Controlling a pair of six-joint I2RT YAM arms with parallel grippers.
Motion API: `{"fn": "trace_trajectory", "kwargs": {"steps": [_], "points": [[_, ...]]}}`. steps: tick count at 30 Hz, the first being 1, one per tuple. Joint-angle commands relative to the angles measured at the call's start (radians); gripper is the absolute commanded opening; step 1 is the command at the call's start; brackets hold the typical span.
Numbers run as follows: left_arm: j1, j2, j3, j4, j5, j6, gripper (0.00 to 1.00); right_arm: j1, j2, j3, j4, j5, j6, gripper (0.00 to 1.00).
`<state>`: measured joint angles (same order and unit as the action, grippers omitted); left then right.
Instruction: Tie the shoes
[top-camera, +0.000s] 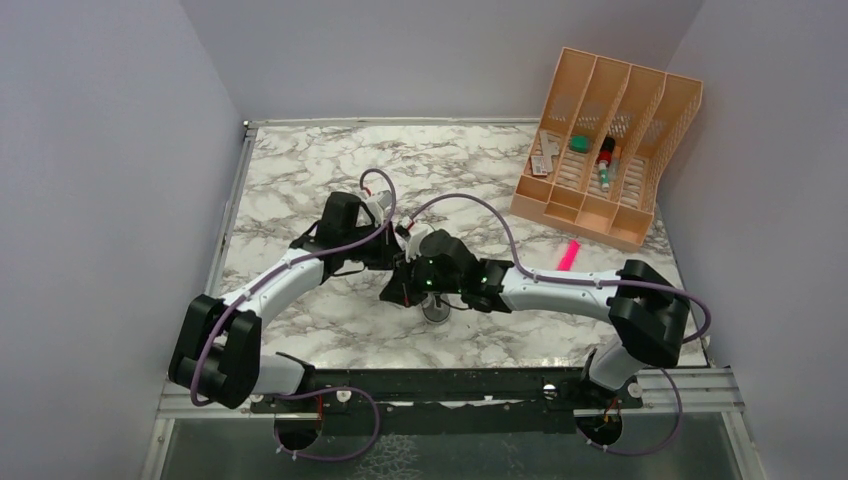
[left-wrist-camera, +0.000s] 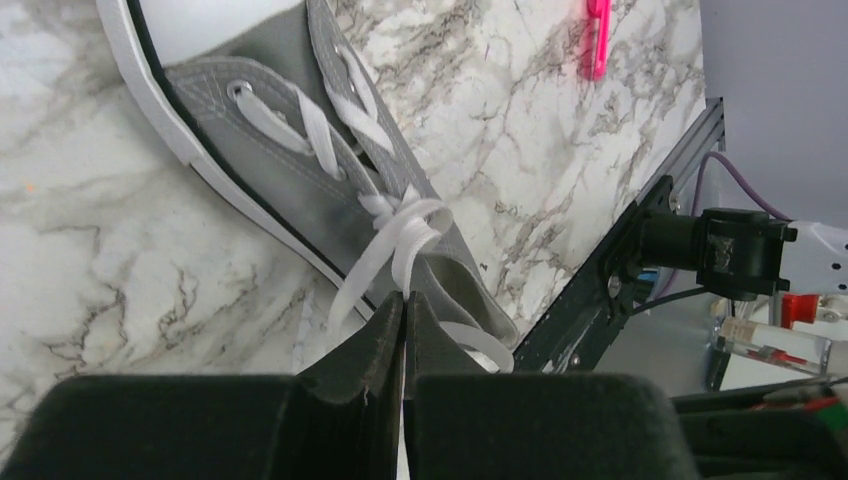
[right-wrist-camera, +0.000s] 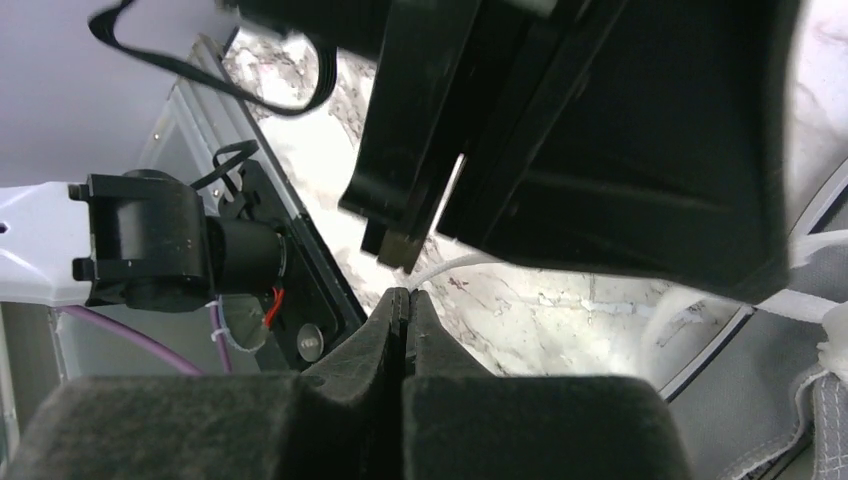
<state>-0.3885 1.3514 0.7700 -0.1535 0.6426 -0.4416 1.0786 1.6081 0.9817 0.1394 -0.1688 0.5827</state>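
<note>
Left gripper (left-wrist-camera: 403, 300) pinches a white lace (left-wrist-camera: 405, 235) loop; right gripper (right-wrist-camera: 405, 300) is closed. One grey sneaker (left-wrist-camera: 290, 190) lies on the table (top-camera: 300, 170) beneath them. One peach organizer (top-camera: 655, 110), four slots, holds small items; one pink stick (top-camera: 568, 255) lies nearby.

sneaker (left-wrist-camera: 270, 190) lies mid tabletop (top-camera: 300, 180), mostly under both wrists. left gripper (left-wrist-camera: 403, 300) comes in from the left, right gripper (right-wrist-camera: 403, 300) from the right, tips almost meeting over it. laces (left-wrist-camera: 400, 235) run into the left jaws. compartment rack (top-camera: 605, 150) sits at the far right with small items inside, thin stick (top-camera: 568, 255) just in front of it.
</note>
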Motion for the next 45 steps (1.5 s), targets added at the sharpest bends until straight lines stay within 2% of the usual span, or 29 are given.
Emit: {"fn": "trace_trajectory", "kwargs": {"steps": [1, 5, 6, 8, 17, 21, 25, 30, 38, 41, 43, 44, 45], "points": [[-0.006, -0.055, -0.057, -0.015, 0.014, -0.024, 0.04, -0.005, -0.046, 0.000, 0.085, -0.004, 0.004, 0.01], [-0.007, -0.057, -0.066, -0.021, 0.014, -0.025, 0.04, -0.020, -0.079, -0.010, 0.074, 0.006, 0.006, 0.01], [-0.006, -0.057, -0.066, -0.020, 0.011, -0.023, 0.04, -0.035, -0.160, -0.066, 0.061, 0.052, 0.026, 0.00], [-0.007, -0.049, -0.070, -0.019, 0.010, -0.022, 0.04, -0.052, -0.214, -0.098, 0.060, 0.053, 0.038, 0.01], [-0.007, 0.016, -0.057, 0.051, -0.005, -0.059, 0.04, -0.156, -0.327, -0.135, -0.122, 0.069, 0.020, 0.01], [-0.007, 0.038, -0.042, 0.070, -0.019, -0.072, 0.04, -0.189, -0.354, -0.123, -0.287, 0.103, 0.002, 0.01], [-0.007, 0.049, -0.041, 0.079, -0.024, -0.087, 0.04, -0.219, -0.353, -0.083, -0.500, 0.157, 0.003, 0.01], [-0.012, 0.049, -0.053, 0.099, -0.024, -0.112, 0.04, -0.224, -0.324, -0.044, -0.666, 0.237, -0.030, 0.01], [-0.021, 0.077, -0.040, 0.109, -0.029, -0.117, 0.04, -0.267, -0.258, -0.064, -0.714, 0.235, -0.109, 0.01], [-0.023, 0.092, -0.031, 0.114, -0.032, -0.118, 0.04, -0.306, -0.225, -0.075, -0.724, 0.192, -0.125, 0.01], [-0.025, 0.099, -0.025, 0.117, -0.032, -0.117, 0.04, -0.331, -0.183, -0.074, -0.734, 0.109, -0.158, 0.01], [-0.026, 0.103, -0.024, 0.120, -0.032, -0.116, 0.04, -0.334, -0.160, -0.065, -0.744, 0.080, -0.174, 0.08], [-0.028, 0.109, -0.021, 0.121, -0.031, -0.115, 0.04, -0.335, -0.147, -0.057, -0.748, 0.058, -0.198, 0.25]]}}
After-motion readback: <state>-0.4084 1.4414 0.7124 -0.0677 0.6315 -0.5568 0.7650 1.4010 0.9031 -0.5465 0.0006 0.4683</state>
